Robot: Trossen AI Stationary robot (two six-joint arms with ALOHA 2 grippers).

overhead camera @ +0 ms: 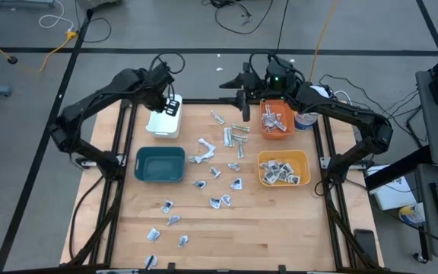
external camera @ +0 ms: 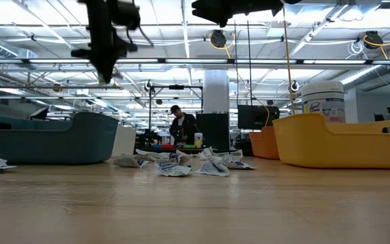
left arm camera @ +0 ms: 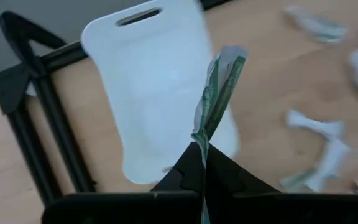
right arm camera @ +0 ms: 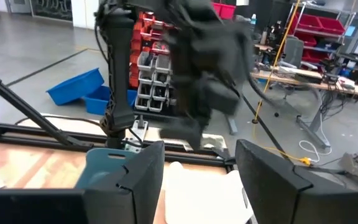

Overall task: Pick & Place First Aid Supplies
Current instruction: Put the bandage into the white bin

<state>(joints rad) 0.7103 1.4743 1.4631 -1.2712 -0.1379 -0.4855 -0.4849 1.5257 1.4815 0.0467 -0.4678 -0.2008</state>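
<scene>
Several first aid supplies, small white packets (overhead camera: 217,172), lie scattered on the wooden table. More of them fill the orange bin (overhead camera: 277,122) and the yellow bin (overhead camera: 284,168). My left gripper (overhead camera: 172,104) hangs over the far end of the white bin (overhead camera: 163,125) and is shut on one packet with green print (left arm camera: 217,87). My right gripper (overhead camera: 242,95) is held level and open, high above the table's far edge beside the orange bin, with nothing between its fingers (right arm camera: 138,177). My left gripper pinches the packet's near end (left arm camera: 201,142) between its two fingers (left arm camera: 185,174). The fingers come from above, pointing steeply down. The packet sticks out past the fingertips, seen edge-on, lifted clear above the white bin (left arm camera: 160,93).
A teal bin (overhead camera: 160,164) stands at the left, in front of the white bin. A round white-lidded tub (overhead camera: 305,120) stands to the right of the orange bin. Black frame rails (overhead camera: 120,144) run along the table's sides. A person (external camera: 181,127) stands far off in the room behind.
</scene>
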